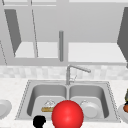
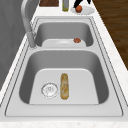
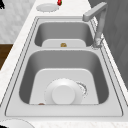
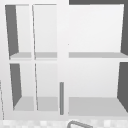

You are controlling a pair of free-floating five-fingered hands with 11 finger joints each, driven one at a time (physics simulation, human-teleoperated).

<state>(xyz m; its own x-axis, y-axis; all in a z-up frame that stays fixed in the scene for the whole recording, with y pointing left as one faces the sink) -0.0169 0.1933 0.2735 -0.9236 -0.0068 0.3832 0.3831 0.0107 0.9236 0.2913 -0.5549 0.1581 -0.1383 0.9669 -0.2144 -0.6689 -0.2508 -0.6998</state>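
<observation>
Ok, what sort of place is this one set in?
A simulated kitchen, by the look of it: a steel double sink with a swivel faucet set in a pale countertop, a white plate in one basin, and an open wall cabinet above.

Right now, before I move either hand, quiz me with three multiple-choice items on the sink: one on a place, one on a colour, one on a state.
1. Where is the bread?
A. in the left basin
B. on the counter
C. on a plate

2. What colour is the ball?
A. green
B. red
C. white

3. How is the spout turned?
A. to the wall
B. straight up
C. over the right basin

Answers:
1 A: it lies flat beside the drain there.
2 B: it shows plain red in the front view.
3 C: from the front, it slants off to the right of its post.
</observation>
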